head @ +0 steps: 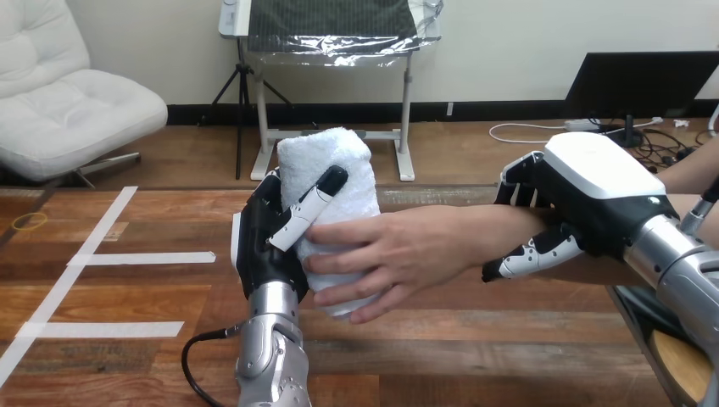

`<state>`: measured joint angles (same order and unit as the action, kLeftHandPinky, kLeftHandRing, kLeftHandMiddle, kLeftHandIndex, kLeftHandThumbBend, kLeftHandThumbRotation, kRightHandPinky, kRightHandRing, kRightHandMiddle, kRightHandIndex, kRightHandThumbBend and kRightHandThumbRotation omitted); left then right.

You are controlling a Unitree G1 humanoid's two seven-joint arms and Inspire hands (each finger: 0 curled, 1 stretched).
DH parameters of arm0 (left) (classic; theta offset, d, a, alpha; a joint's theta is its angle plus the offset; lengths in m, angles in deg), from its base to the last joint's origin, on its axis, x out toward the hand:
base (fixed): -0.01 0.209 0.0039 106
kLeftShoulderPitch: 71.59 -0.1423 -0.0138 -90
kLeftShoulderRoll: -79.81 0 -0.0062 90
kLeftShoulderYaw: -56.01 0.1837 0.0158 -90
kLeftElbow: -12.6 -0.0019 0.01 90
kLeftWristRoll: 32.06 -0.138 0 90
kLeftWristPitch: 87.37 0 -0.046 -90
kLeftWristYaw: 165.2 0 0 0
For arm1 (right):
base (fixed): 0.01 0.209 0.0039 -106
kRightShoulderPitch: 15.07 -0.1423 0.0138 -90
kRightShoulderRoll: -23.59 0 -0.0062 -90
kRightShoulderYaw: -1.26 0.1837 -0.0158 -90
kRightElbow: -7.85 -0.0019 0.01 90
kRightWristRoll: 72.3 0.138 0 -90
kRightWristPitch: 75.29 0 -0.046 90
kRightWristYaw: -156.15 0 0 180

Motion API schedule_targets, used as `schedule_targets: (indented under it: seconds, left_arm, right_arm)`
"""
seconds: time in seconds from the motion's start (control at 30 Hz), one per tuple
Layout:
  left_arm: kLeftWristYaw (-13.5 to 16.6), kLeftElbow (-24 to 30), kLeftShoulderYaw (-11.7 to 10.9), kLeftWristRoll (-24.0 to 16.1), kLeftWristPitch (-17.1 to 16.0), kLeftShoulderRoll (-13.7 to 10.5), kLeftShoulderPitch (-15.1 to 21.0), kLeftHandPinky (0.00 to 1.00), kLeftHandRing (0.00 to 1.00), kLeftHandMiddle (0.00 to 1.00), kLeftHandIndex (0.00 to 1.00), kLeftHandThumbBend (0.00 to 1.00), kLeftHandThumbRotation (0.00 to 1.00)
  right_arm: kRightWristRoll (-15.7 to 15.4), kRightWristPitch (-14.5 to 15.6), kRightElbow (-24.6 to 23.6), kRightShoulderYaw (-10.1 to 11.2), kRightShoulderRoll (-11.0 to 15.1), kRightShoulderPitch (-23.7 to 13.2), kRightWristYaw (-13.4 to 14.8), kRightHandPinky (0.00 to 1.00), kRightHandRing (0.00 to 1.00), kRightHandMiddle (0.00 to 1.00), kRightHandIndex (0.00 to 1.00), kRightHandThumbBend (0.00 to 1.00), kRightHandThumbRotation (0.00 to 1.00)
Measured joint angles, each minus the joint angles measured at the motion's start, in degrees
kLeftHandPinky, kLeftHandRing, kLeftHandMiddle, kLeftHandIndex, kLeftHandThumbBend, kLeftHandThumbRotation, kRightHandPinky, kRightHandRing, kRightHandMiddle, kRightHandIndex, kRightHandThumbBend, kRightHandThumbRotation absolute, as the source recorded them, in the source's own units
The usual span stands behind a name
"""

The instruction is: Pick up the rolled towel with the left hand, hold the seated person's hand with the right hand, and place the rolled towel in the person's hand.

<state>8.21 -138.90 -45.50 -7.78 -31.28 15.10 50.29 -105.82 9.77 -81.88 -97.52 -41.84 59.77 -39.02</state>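
2 hands are on the rolled towel (335, 170) at once, and that is where your risk sits. Your left hand (263, 246) has it upright above the table (127, 288), with the palm behind the roll, the fingers curled round it and the thumb (309, 212) laid across its front. The person's hand (398, 254) reaches in from the right and wraps the lower half of the same roll, just beside your thumb. Your right hand (593, 191) is closed round the person's forearm (475, 225) just behind the wrist, fingers over the top and thumb below.

How firmly the person's fingers press cannot be told from here. If you release the left hand before that grip is sure, the soft roll, with much of its length above their fingers, will likely tip or slide down to the table. Your thumb could also brush their fingers as it opens, so open it away from them. If you draw the left arm back while it is closed, you may drag the towel out or unroll it. Any squeeze or shift from your right hand could twist the forearm and tilt the roll.
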Motion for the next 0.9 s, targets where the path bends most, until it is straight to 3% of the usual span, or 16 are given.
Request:
schedule_targets:
  seconds: [0.9]
  left_arm:
    - [0.05, 0.4, 1.3, 0.87, 2.57, 0.02, -0.01, 0.25, 0.3, 0.36, 0.41, 0.74, 0.0]
  right_arm:
    - [-0.17, 0.05, -1.22, 0.0, -0.12, 0.0, 0.0, 0.3, 0.35, 0.42, 0.45, 0.89, 0.28]
